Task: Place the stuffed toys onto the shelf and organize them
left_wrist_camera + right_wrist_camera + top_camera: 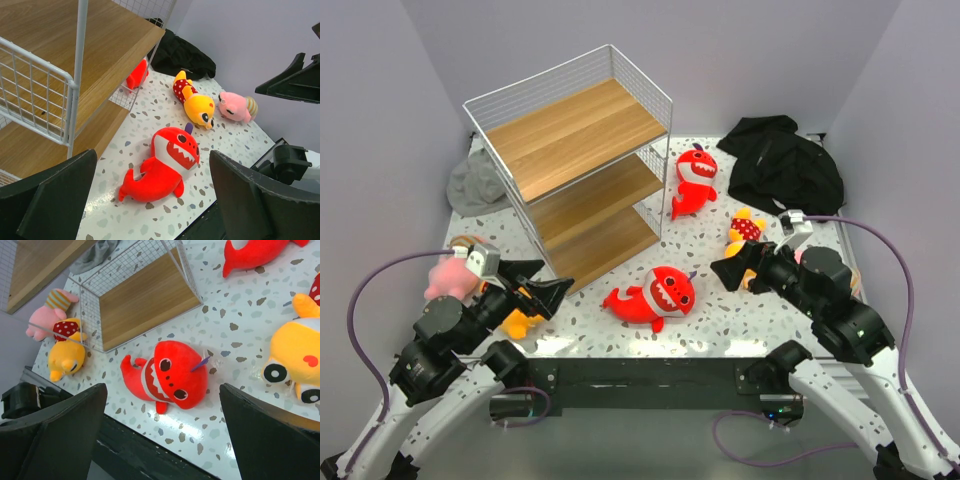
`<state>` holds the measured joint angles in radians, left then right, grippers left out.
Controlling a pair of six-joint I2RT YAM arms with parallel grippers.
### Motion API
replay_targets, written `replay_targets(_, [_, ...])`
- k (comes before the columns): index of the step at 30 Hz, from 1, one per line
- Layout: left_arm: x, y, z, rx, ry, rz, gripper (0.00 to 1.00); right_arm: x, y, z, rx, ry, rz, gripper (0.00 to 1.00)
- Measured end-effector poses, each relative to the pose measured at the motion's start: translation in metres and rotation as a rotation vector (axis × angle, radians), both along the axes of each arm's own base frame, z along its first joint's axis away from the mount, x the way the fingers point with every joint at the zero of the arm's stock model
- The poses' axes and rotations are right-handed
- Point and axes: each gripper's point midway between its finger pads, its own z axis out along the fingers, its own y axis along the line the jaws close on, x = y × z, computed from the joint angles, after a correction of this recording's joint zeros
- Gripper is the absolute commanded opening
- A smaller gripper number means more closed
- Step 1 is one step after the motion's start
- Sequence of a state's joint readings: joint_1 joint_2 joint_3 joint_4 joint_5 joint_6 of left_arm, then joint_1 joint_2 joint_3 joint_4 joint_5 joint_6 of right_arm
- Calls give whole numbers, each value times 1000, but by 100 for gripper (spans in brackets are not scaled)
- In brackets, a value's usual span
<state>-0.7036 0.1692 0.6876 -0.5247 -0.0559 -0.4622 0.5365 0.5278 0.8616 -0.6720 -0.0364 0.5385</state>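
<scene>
Reaching from both sides, you could collide: the left claw (542,280) and right claw (740,264) stand wide apart, empty, both facing one red shark (655,293) lying on the surface (720,322) beside the shelf (570,130).

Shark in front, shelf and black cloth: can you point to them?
front shark (670,290), top view, on its face.
shelf (575,135), top view, on its top board.
black cloth (785,165), top view, on its middle.

Near shark (655,293) before shelf (575,140), far shark (693,180) at its right
</scene>
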Motion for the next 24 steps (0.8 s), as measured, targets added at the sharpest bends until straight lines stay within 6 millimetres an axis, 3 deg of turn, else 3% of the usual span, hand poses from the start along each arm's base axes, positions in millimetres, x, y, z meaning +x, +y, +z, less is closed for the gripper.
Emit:
replay_targets(14, [0, 0, 0, 0, 1, 0, 100, 7, -18, -11, -33, 38, -117, 99])
replay_targets(20, [0, 0, 0, -2, 2, 0, 100, 12, -43, -38, -44, 178, -338, 93])
replay_targets(24, [0, 0, -1, -1, 3, 1, 100, 14, -42, -66, -49, 255, -379, 89])
